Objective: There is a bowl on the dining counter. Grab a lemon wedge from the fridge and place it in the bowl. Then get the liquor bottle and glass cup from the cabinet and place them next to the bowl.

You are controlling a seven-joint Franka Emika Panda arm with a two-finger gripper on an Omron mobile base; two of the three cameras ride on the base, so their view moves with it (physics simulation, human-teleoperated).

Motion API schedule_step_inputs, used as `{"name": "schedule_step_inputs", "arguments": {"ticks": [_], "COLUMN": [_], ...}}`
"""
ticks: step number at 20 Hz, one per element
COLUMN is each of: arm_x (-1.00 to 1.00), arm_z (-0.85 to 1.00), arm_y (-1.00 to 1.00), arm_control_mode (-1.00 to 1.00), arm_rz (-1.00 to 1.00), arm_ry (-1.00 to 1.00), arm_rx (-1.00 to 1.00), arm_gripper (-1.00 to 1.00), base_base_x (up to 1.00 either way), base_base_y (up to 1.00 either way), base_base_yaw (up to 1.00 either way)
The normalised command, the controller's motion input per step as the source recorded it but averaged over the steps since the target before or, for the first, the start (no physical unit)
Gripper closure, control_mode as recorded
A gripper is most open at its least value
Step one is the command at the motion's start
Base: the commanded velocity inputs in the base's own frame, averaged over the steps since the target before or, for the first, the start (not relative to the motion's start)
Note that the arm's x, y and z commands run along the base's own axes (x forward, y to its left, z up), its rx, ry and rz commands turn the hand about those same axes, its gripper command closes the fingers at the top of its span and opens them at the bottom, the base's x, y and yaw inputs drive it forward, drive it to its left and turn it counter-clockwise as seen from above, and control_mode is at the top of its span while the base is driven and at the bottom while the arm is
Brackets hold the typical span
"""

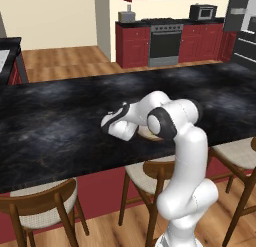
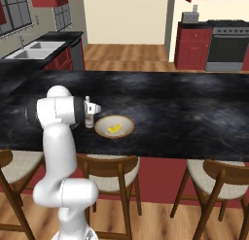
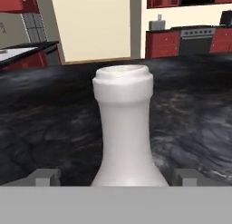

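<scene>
Lemon wedge [image 2: 114, 129] already sits in the bowl [image 2: 127, 121] on the bench [image 2: 185, 112], so I'm on the bottle step. Liquor bottle [image 3: 125, 128] stands upright on the bench just beside the bowl, on the side toward my arm. My pincer [image 3: 116, 180] is spread wide, a finger tip on each side of the bottle's body, not clamped on it. Looks like a release. Next: back straight off without tipping the bottle, then go to the cabinet for the glass cup.
</scene>
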Motion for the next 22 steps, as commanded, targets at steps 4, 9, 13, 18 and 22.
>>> {"name": "schedule_step_inputs", "arguments": {"ticks": [4,9,13,18,22], "arm_x": [-0.28,-0.30,-0.36,-0.42,-0.70], "arm_z": [0.52,0.95,1.00,1.00,1.00], "arm_y": [0.00,-0.01,-0.11,-0.20,-0.42], "arm_control_mode": [-1.00,-1.00,-1.00,-1.00,-1.00], "arm_rz": [0.00,0.00,0.00,0.00,0.00], "arm_ry": [-0.08,-0.17,-0.21,-0.16,-0.04], "arm_rx": [0.03,0.07,0.10,0.11,0.05], "arm_gripper": [-1.00,-1.00,-1.00,-1.00,-1.00], "base_base_x": [0.00,0.00,0.00,0.00,0.00], "base_base_y": [0.00,0.00,0.00,0.00,0.00], "base_base_yaw": [0.00,0.00,0.00,0.00,0.00]}}
